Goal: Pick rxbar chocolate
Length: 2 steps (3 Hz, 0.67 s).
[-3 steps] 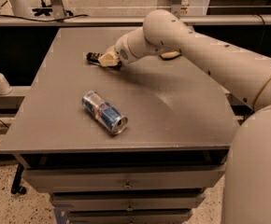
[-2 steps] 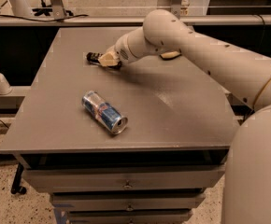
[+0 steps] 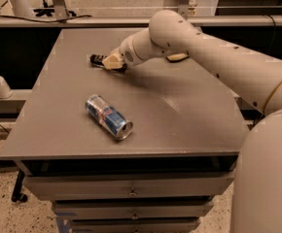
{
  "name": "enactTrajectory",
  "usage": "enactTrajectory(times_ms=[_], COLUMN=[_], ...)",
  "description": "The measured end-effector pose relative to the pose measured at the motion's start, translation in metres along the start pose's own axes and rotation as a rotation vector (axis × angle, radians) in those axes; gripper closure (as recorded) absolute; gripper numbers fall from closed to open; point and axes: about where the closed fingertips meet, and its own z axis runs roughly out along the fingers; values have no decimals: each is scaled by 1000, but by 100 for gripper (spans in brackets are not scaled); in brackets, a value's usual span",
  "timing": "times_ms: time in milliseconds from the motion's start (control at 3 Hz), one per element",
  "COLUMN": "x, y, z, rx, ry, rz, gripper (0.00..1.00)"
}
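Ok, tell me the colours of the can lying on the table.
Blue and silver can, camera view. The tool is at the rxbar chocolate.

One view, set high on the robot's side of the worktop [image 3: 189, 115], angled down across it toward its far edge, fairly near. Arm [image 3: 219, 57] spans worktop's right side. End effector [image 3: 113, 62] at worktop's far-left part.

Grey surface [image 3: 189, 110]: a blue-silver can [image 3: 108, 116] lies on its side near the front, the rxbar chocolate [image 3: 97, 59] sits farther back with the hand [image 3: 113, 62] down at it, and a yellow sponge [image 3: 176, 57] peeks out behind the arm.
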Motion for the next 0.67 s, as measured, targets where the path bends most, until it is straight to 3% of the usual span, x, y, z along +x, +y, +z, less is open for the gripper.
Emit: enactTrajectory(times_ms=[667], x=[0], y=[0], z=[0], rx=[0], ry=[0], rz=[0], gripper=[100])
